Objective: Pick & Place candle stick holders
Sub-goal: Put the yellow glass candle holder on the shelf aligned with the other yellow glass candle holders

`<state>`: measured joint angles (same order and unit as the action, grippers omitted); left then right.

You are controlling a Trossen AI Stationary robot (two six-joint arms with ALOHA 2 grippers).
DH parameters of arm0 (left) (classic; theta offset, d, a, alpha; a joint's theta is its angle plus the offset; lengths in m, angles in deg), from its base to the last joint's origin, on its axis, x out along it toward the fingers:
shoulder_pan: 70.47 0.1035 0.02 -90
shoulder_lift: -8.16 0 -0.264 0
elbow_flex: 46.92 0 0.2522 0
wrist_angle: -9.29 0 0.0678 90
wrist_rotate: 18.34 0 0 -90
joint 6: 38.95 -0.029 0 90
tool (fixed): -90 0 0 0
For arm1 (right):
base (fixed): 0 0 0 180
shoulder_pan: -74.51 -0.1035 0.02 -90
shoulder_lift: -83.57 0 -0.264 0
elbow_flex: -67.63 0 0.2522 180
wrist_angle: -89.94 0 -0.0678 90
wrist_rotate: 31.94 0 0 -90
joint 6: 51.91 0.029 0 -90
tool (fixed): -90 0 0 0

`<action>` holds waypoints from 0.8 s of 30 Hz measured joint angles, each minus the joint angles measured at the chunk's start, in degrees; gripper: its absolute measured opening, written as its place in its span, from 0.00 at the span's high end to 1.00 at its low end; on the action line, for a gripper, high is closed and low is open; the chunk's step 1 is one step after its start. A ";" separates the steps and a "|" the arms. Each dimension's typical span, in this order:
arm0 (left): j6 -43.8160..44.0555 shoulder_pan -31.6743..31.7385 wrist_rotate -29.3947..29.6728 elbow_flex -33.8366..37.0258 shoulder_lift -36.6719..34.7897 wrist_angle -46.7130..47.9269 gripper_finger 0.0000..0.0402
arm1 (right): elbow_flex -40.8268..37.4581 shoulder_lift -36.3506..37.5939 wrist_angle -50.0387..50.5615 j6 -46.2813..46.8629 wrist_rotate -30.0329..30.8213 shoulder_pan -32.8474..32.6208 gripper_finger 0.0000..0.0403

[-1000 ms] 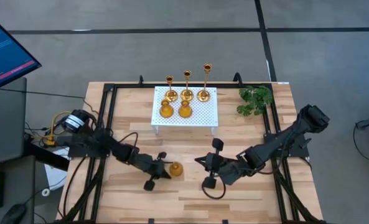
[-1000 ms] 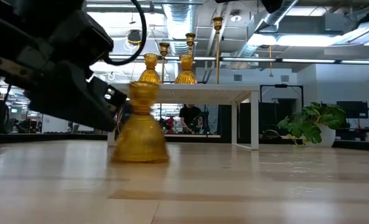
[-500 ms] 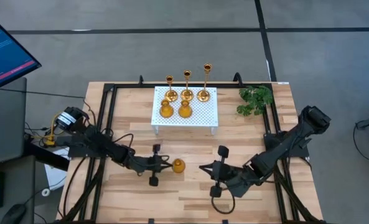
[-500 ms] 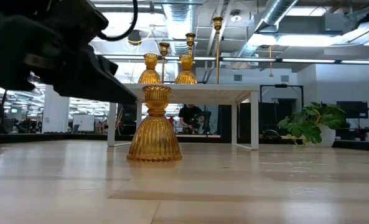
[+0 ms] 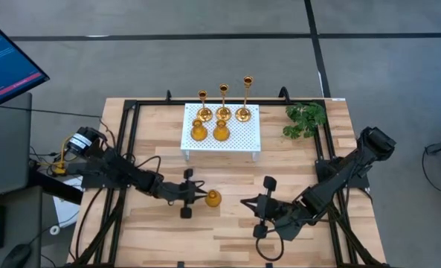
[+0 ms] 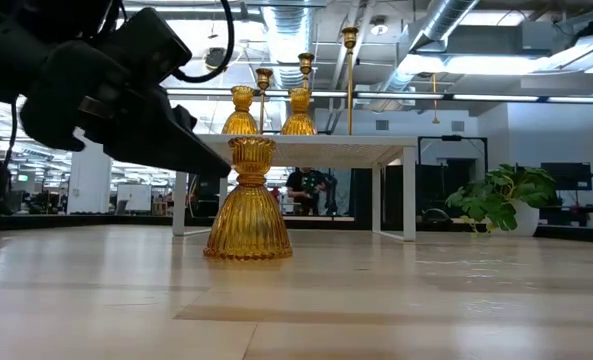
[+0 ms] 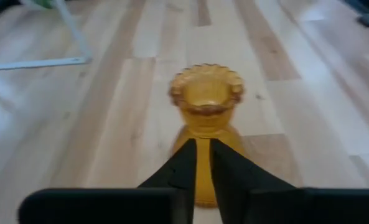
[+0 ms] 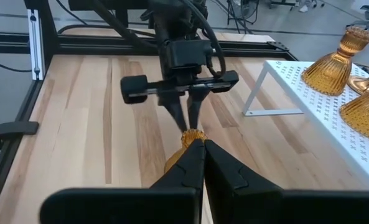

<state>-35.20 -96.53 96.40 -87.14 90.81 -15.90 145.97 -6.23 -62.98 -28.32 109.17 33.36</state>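
On the wooden table we see a white perforated stand carrying three tall-stemmed holders and two squat cone holders, all upright. Nearer the front edge a sixth cone holder stands alone, long axis vertical, flared cup upward. Our left gripper sits just beside it, fingers slightly apart; whether they touch it we cannot tell. Our right gripper, fingers together, points toward it from well apart, hiding its base in that wrist view.

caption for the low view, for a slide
Short gold candle stick holder upright on the wooden table, left pincer beside it, other holders on the white stand behind.
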 joint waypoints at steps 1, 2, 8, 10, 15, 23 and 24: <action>0.03 0.17 -1.32 0.00 0.00 -0.02 0.87 | 0.00 0.00 0.32 0.01 0.00 0.01 1.00; 0.09 0.29 -2.54 0.00 0.00 -0.04 0.84 | 0.00 0.00 0.67 0.02 0.00 0.02 1.00; 0.17 0.63 -5.29 0.00 0.00 -0.06 0.68 | 0.00 0.00 1.38 0.02 0.00 0.02 1.00; 0.17 0.66 -5.26 0.00 0.00 -0.06 0.63 | 0.00 0.00 1.36 0.02 0.00 0.02 1.00; 0.17 1.72 -5.05 0.00 0.00 -0.56 0.49 | 0.00 0.00 1.33 0.02 0.00 0.02 1.00; 2.73 4.70 -9.66 -0.02 0.00 -2.98 0.35 | 0.00 0.00 1.32 0.00 0.00 0.02 1.00; 2.75 4.82 -10.51 -0.02 0.00 -3.20 0.35 | 0.00 0.00 1.31 0.00 0.00 0.02 1.00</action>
<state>-32.45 -91.71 85.89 -87.16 90.81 -19.10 145.97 -6.23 -61.67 -28.32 109.17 33.38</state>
